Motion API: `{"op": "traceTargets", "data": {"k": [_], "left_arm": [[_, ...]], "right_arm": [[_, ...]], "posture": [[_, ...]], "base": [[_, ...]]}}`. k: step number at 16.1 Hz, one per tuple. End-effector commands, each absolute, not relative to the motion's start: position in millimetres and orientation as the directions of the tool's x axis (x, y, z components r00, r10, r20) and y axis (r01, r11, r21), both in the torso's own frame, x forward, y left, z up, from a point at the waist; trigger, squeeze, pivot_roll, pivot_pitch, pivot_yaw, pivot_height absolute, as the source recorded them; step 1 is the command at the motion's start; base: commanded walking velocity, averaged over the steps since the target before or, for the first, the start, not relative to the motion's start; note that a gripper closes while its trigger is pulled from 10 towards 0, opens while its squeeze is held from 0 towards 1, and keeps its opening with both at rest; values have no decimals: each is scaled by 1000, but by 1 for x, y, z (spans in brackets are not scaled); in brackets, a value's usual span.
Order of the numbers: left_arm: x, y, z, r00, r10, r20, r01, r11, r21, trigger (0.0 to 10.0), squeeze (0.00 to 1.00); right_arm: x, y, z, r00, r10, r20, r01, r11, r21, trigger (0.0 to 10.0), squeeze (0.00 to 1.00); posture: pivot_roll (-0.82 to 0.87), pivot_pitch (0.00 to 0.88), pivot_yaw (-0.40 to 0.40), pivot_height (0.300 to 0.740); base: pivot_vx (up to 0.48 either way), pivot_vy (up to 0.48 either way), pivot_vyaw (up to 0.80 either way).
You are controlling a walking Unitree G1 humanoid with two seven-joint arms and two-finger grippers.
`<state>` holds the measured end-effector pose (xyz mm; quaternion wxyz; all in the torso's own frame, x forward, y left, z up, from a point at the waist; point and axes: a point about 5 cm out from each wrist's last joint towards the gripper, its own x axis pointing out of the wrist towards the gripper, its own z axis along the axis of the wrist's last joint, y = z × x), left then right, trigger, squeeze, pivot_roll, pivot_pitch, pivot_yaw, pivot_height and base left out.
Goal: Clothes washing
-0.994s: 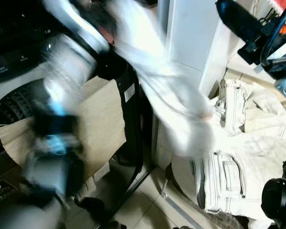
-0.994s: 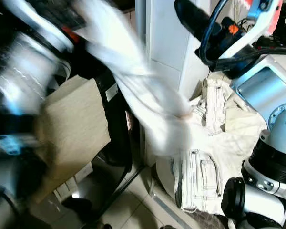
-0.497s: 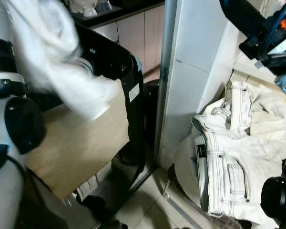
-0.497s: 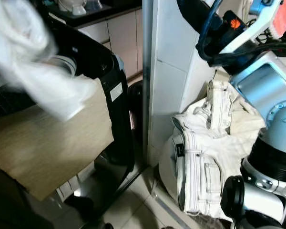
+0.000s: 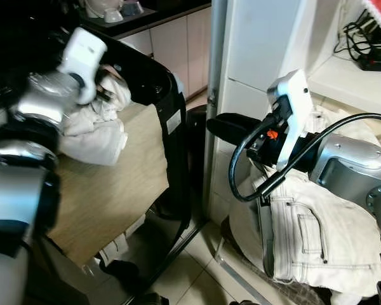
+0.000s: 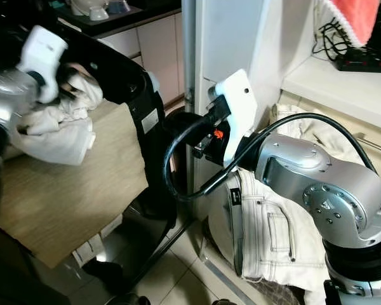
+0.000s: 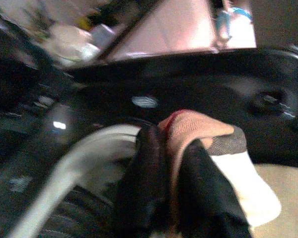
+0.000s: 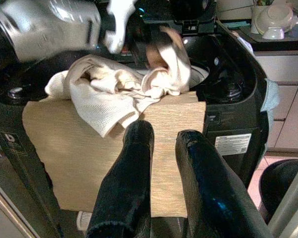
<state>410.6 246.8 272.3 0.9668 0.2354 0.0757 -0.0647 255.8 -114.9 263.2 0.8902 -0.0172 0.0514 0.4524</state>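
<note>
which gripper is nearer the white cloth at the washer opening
Left. The left gripper holds the white cloth at the washer opening; the right gripper hangs apart, in front of the washer.

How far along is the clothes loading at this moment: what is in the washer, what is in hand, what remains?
In hand: the left gripper is shut on a white garment at the washer opening, the cloth draped over the cardboard panel. What already lies in the drum cannot be told. Left: the pale jeans pile on a stand. The right gripper is open, holding nothing.

Bright, sharp eyes; blurred left wrist
</note>
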Motion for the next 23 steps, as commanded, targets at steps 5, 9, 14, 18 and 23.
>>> {"op": "traceTargets", "data": {"k": [5, 9, 14, 18, 23], "left_arm": [[406, 271, 319, 997, 58, -58, -6, 762, 647, 10000, 1000], [408, 256, 314, 989, -97, -108, 141, 821, 553, 10000, 1000], [402, 241, 275, 868, -336, -365, 478, 765, 431, 10000, 0], [380, 262, 278, 693, -316, -648, 684, 572, 453, 10000, 0], [361, 283, 277, 579, -258, -773, 755, 528, 389, 10000, 0]], "right_arm": [[273, -120, 256, 680, 719, -142, -731, 680, -61, 10000, 0], [301, -145, 251, 862, 490, -133, -497, 867, -27, 10000, 0], [308, -166, 240, 921, 356, -159, -357, 934, 24, 10000, 0], [297, -162, 231, 870, 446, -211, -453, 892, 16, 10000, 0], [279, -137, 236, 732, 657, -182, -667, 745, 6, 10000, 0]], "posture": [[-91, 0, 75, 740], [-87, 0, 74, 740], [-84, 0, 72, 740], [-77, 0, 79, 740], [-68, 0, 88, 740]], "base": [[0, 0, 0], [0, 0, 0], [0, 0, 0], [0, 0, 0], [0, 0, 0]]}}
